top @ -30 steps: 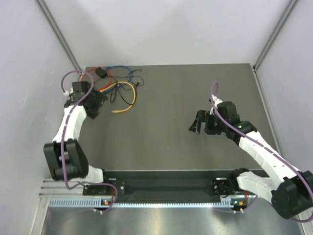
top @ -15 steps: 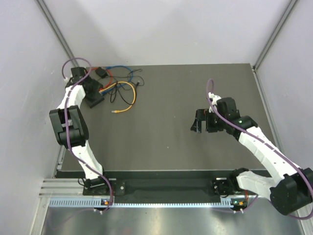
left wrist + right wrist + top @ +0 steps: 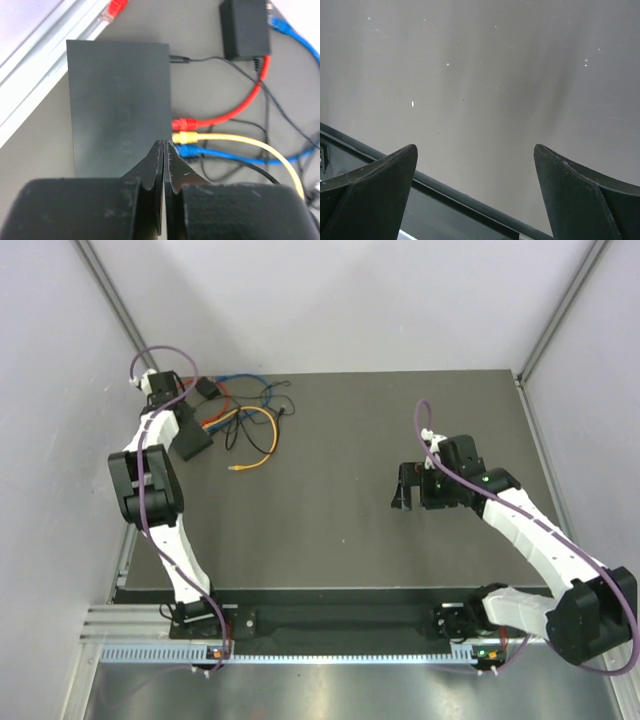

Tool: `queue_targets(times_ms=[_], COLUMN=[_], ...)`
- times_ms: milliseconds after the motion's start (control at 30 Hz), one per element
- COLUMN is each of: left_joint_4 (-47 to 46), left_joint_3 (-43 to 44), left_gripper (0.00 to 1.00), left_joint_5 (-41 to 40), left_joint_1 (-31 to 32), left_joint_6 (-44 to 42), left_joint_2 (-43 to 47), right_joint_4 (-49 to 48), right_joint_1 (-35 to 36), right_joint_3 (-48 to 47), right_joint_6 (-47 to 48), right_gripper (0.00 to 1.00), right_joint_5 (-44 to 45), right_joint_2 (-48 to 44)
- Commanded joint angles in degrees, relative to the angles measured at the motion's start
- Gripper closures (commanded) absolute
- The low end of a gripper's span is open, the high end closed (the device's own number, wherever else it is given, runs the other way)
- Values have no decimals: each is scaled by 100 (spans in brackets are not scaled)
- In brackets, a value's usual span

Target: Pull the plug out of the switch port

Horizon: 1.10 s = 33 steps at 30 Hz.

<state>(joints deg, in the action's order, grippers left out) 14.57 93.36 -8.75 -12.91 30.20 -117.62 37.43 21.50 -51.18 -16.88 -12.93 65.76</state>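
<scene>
The switch point(image 3: 193, 444) lies flat at the far-left corner of the table point(image 3: 340, 540). The left gripper point(image 3: 164, 146) is poised over the switch's near right edge, its fingers pressed together with nothing between them. Along the switch's right side three plugs sit in neighbouring ports: a red plug point(image 3: 184, 123), a yellow plug point(image 3: 183, 136) and a blue plug point(image 3: 189, 150). Their cables trail off to the right. Farther along that side a thin black cord point(image 3: 210, 59) enters the switch and runs toward the power adapter point(image 3: 246, 27). A loose red connector point(image 3: 115, 9) lies past the switch's far corner. Well apart, over the right half of the table, the right gripper point(image 3: 475, 150) hangs above bare tabletop, fingers spread wide and holding nothing.
</scene>
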Motion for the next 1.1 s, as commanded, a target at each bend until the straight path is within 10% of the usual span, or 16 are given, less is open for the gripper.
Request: queue_targets(times_ms=[0,700,1067], left_joint_4=[-1016,-596,-570], left_joint_3=[-99,2608,1089], left_gripper=[100,100,100], left_joint_5=[-268,-286,172], left_joint_1=[-89,-502,-414], left_joint_6=[-277,417,724], left_joint_2=[-216,-2502,-1432], right_joint_4=[176,740,274], right_joint_1=[-84,-154,-154], right_joint_3=[-331,-578,-551], right_joint_6=[168,37,-113], right_gripper=[0,0,0], right_joint_5=[19,45,-52], right_joint_2=[69,587,728])
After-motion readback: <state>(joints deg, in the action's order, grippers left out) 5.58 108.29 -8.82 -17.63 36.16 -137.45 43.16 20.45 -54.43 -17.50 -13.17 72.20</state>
